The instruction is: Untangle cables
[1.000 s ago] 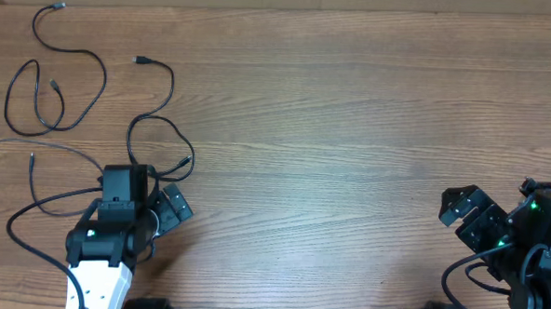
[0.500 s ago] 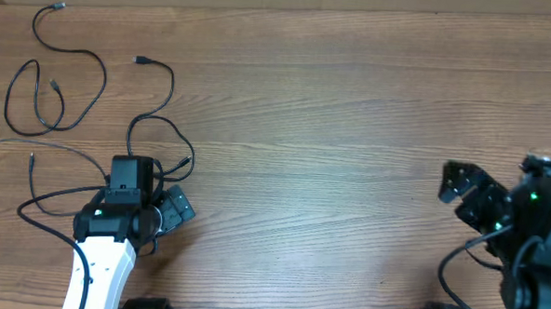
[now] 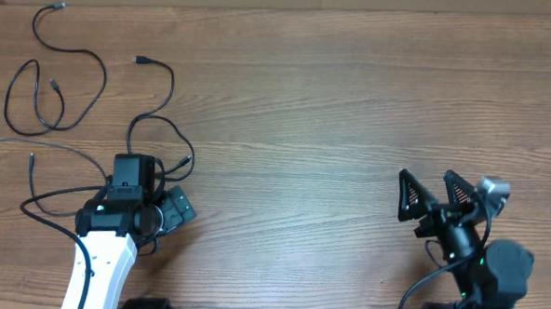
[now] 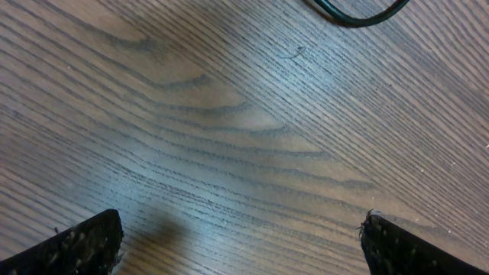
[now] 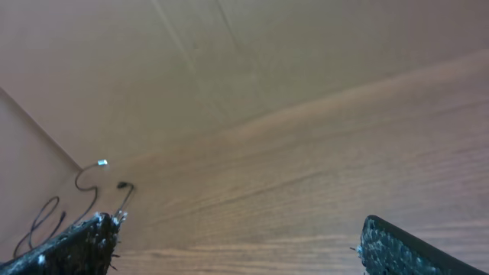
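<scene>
Three thin black cables lie spread out at the table's far left. One [image 3: 94,58] runs from a plug near the back edge into loops. A second [image 3: 169,87] curls down toward my left gripper [image 3: 164,211]. A thinner third [image 3: 31,159] lies by the left edge. My left gripper [image 4: 241,244] is open just above bare wood, with a black cable loop [image 4: 357,17] ahead of it. My right gripper [image 3: 434,194] stands open at the near right, holding nothing. In the right wrist view my right gripper [image 5: 237,244] looks across the table at the distant cables [image 5: 90,178].
The wooden table [image 3: 334,92] stretches between the two arms. A brown wall [image 5: 229,61] stands behind the back edge. Thicker black wires [image 3: 45,200] hang from the left arm over the near left of the table.
My right arm has swung left and turned its open fingers toward the far side. My left arm has barely shifted. The cables lie as before.
</scene>
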`<act>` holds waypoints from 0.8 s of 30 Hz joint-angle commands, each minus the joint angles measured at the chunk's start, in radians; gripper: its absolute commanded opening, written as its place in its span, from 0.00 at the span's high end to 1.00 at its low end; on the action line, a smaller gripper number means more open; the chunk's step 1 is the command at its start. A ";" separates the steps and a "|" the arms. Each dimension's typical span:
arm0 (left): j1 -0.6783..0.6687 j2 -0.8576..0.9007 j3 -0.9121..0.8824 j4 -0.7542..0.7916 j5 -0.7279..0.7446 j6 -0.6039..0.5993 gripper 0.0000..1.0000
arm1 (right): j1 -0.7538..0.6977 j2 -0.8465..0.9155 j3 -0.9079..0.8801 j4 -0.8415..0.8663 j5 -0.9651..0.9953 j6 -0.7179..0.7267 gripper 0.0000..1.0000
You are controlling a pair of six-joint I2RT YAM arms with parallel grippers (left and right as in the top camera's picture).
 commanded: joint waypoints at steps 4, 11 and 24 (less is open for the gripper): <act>-0.002 0.005 -0.005 0.000 0.007 -0.017 0.00 | 0.004 -0.101 -0.106 0.086 -0.006 -0.009 0.00; -0.002 0.005 -0.005 0.000 0.007 -0.017 0.00 | 0.004 -0.110 -0.159 0.164 -0.005 -0.013 0.00; -0.002 0.005 -0.005 0.000 0.007 -0.017 0.00 | 0.010 -0.228 -0.239 0.172 0.060 -0.023 0.00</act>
